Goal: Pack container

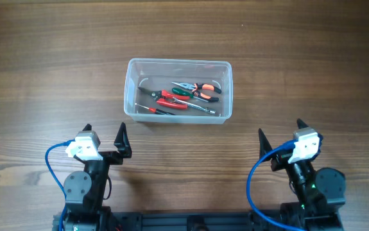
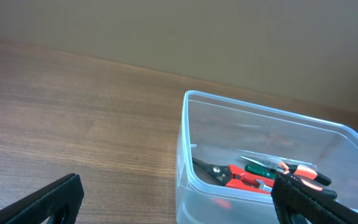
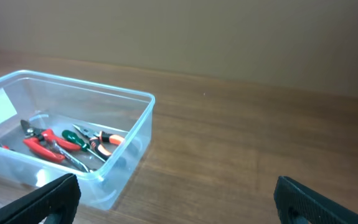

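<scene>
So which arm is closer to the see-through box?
Left. The left end effector is close to the container, by its left corner; the right end effector is farther out past the right corner.

in both wrist views one end of the container (image 2: 185,155) is cut off by the picture's edge.

The rectangular tub of clear plastic (image 1: 178,61) is smooth and glossy, with faintly clouded walls that catch pale reflections. The brown wooden table (image 1: 43,64) shows fine grain under a matt, low-sheen finish. In the tub, the pliers with red handles (image 1: 170,99) and the pliers with orange-and-black handles (image 1: 201,90) have plastic-looking grips and dull grey metal noses. The green-handled screwdriver (image 1: 181,92) has a bright metal shaft. The left gripper (image 1: 105,135) and right gripper (image 1: 280,133) have matt black fingers that look like plastic.
</scene>
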